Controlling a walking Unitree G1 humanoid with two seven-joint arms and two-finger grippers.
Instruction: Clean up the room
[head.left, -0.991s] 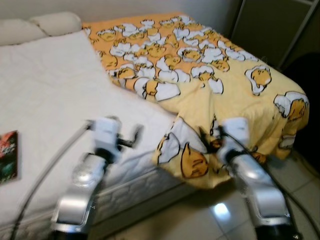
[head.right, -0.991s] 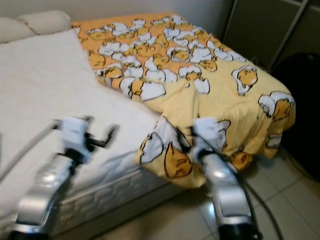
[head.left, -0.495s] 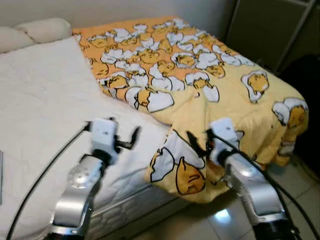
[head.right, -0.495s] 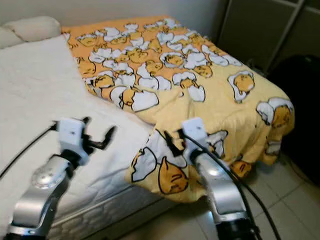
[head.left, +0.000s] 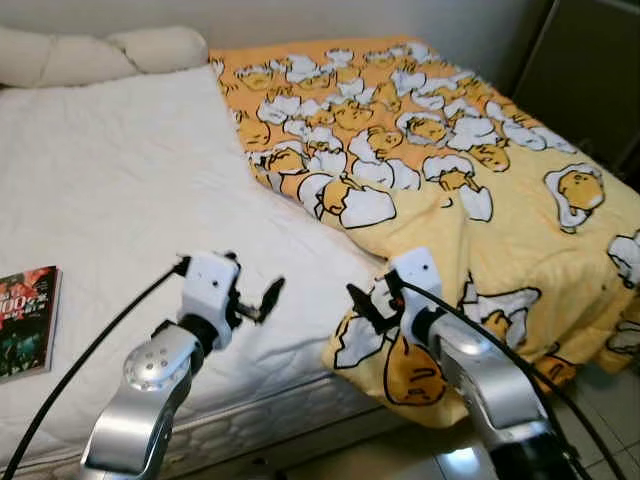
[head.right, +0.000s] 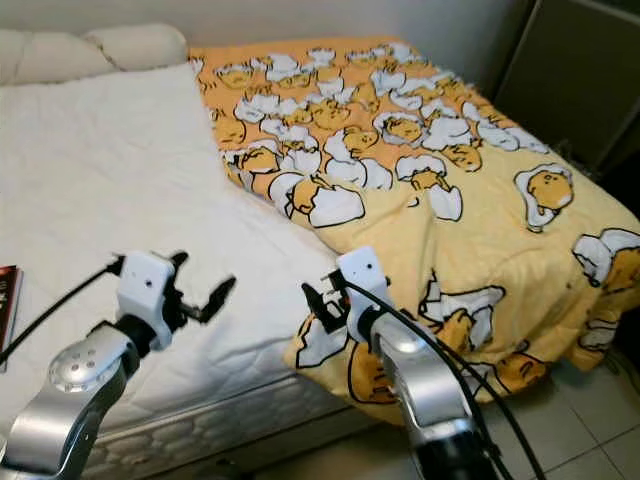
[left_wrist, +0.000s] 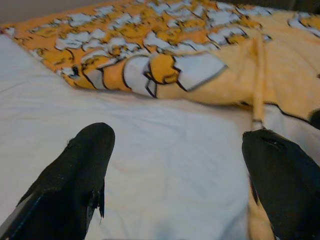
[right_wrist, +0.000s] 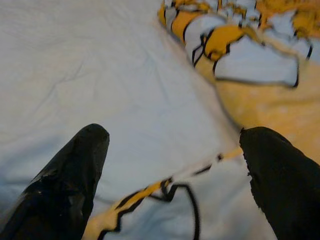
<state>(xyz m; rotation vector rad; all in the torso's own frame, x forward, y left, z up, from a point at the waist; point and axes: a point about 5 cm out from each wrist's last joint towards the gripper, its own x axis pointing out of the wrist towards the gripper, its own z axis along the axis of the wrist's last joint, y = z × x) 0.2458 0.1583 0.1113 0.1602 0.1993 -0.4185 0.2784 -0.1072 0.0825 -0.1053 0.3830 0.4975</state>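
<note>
Since the earlier frame the right gripper (head.left: 366, 305) has moved back over the yellow blanket's near corner; the head camera has also swung, so a book (head.left: 27, 320) shows again at the left edge of the bed.

That blanket, printed with white-and-yellow egg figures, covers the right half of the bed, from the head end down to the foot, where it spills over the mattress edge toward the floor. Its inner edge runs diagonally across the white sheet (head.left: 120, 190), bunched into a fold about midway. The near corner hangs over the front side of the mattress (head.left: 290, 400), just below the right gripper.

Left of the blanket the sheet lies bare and lightly wrinkled, with open room between the fold and the book. Two pale pillows (head.left: 100, 52) sit at the head, against the wall. A dark cabinet (head.left: 590, 70) stands beyond the far right corner of the bed, and pale floor tiles (head.right: 560, 455) show at the foot.

In the right wrist view its fingers (right_wrist: 70, 175) stand wide apart with nothing between them, above the blanket's corner and the sheet. The left gripper (head.left: 262, 297) hovers over the bare sheet near the front edge, fingers (left_wrist: 75, 175) likewise spread wide and empty, pointing toward the blanket's fold.
</note>
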